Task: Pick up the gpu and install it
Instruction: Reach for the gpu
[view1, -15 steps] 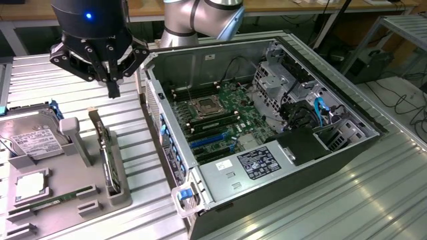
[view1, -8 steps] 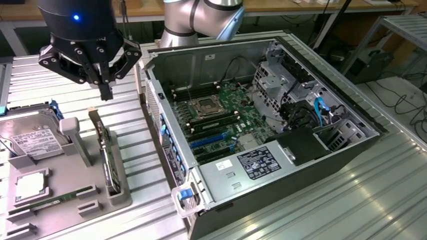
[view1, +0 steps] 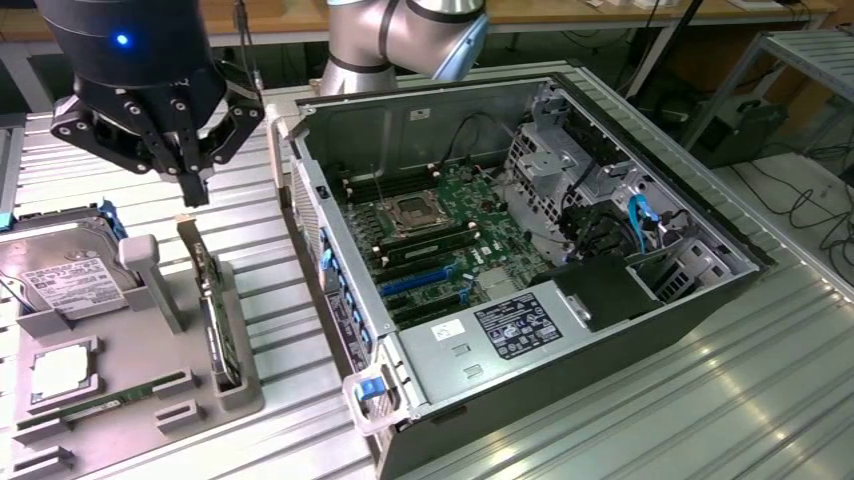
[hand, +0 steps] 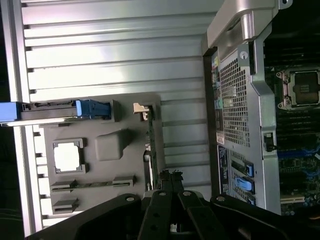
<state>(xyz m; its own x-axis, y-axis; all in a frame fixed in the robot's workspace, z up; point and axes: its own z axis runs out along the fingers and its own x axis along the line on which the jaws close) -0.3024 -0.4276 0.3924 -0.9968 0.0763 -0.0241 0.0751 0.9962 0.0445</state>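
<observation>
From my console I see the ribbed metal worktop (view1: 641, 400) (hand: 100, 50), and on it the largest thing, a black tower computer case (view1: 400, 125) (hand: 235, 90). It lies on its side with the panel off, and its green motherboard (view1: 454, 230) is exposed.

The black end effector (view1: 196, 195) (hand: 170, 176) hangs at the exterior view's left of the case. Its fingers are pressed together, point down and hold nothing.

Under it sits a grey moulded parts tray (view1: 134, 360) (hand: 112, 145). A boxy silver hard drive with a white label (view1: 60, 275) rests in the tray's far corner.

The gpu (view1: 207, 290) (hand: 150, 150), a flat green circuit card, stands on its edge in the tray's slot on the side nearest the case. Its silver bracket end is up, just below the fingertips and not touching them.

A square silver processor chip (view1: 60, 370) (hand: 67, 156) lies flat in its pocket. A thin green memory stick (view1: 120, 400) lies nearest the exterior camera.
</observation>
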